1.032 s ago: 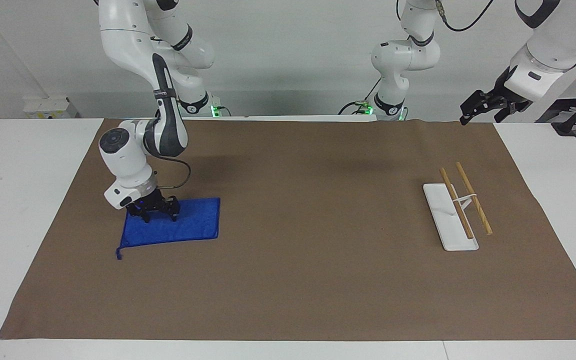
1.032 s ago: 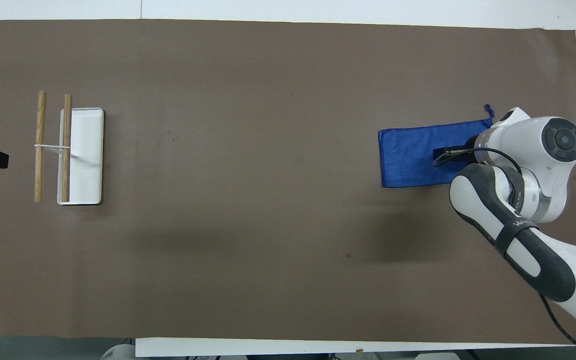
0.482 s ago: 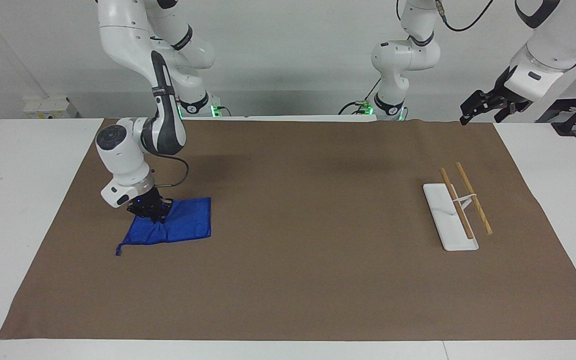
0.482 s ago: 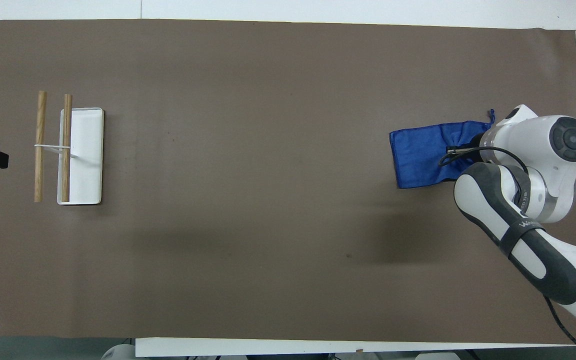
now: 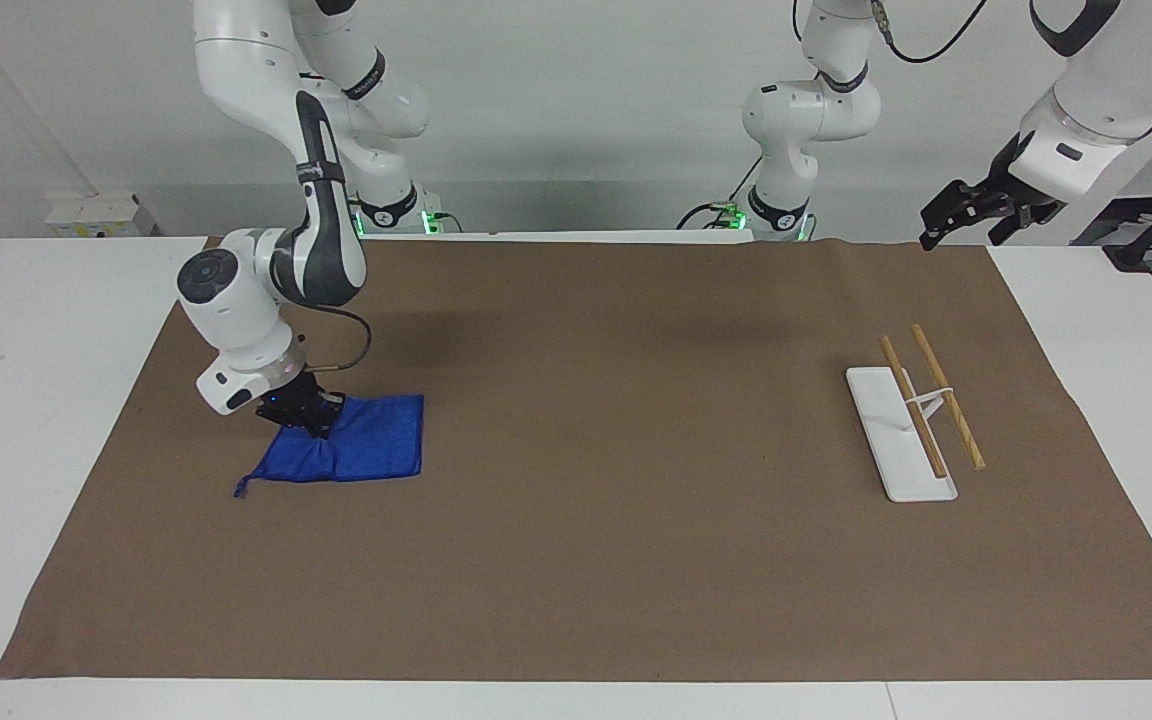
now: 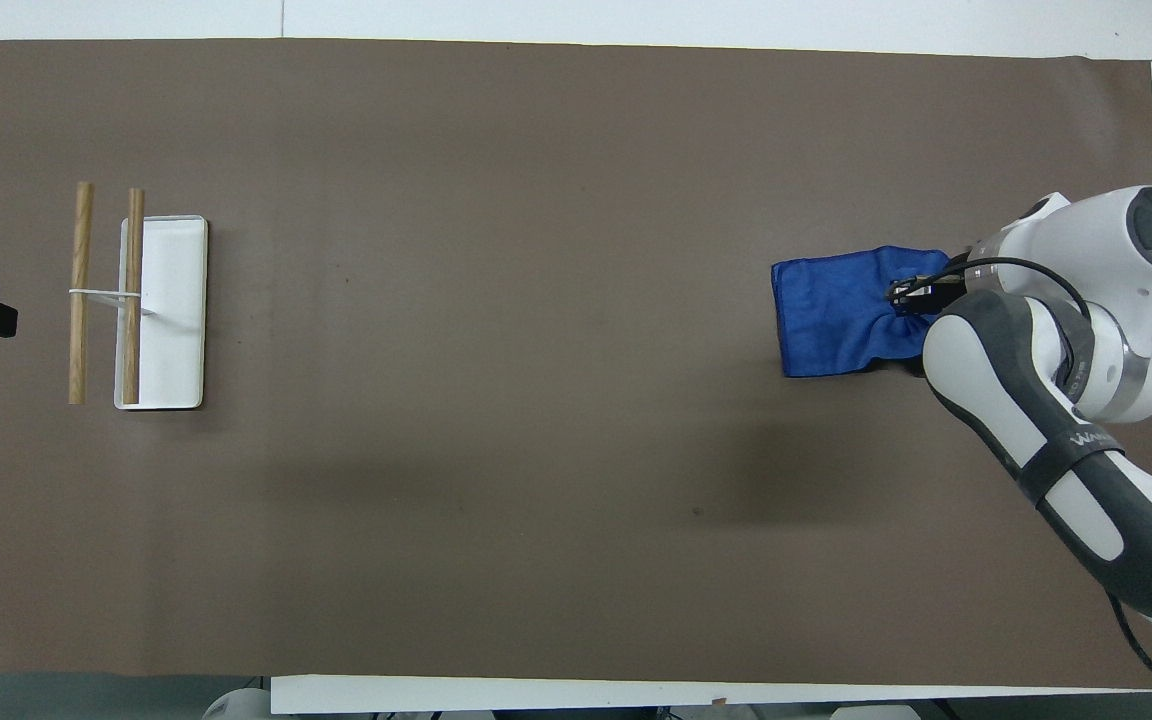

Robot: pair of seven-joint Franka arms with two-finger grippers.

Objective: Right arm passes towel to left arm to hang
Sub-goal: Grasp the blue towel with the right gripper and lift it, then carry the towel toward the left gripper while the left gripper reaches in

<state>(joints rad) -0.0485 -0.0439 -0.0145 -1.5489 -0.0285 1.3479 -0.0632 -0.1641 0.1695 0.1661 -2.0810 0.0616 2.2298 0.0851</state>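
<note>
The blue towel lies on the brown mat toward the right arm's end of the table; it also shows in the overhead view. My right gripper is shut on the towel's edge nearest the robots and has it bunched and raised a little; the rest still rests on the mat. Its loop tag trails on the mat. In the overhead view the right gripper is partly hidden by the arm. My left gripper waits in the air beside the mat's corner, at the left arm's end.
A white rack base with two wooden bars stands toward the left arm's end; it shows in the overhead view too. The brown mat covers most of the white table.
The right gripper closed on the towel's edge and lifted it, pulling the cloth into a bunch and dragging it slightly toward the right arm's end. The left arm has not moved.
</note>
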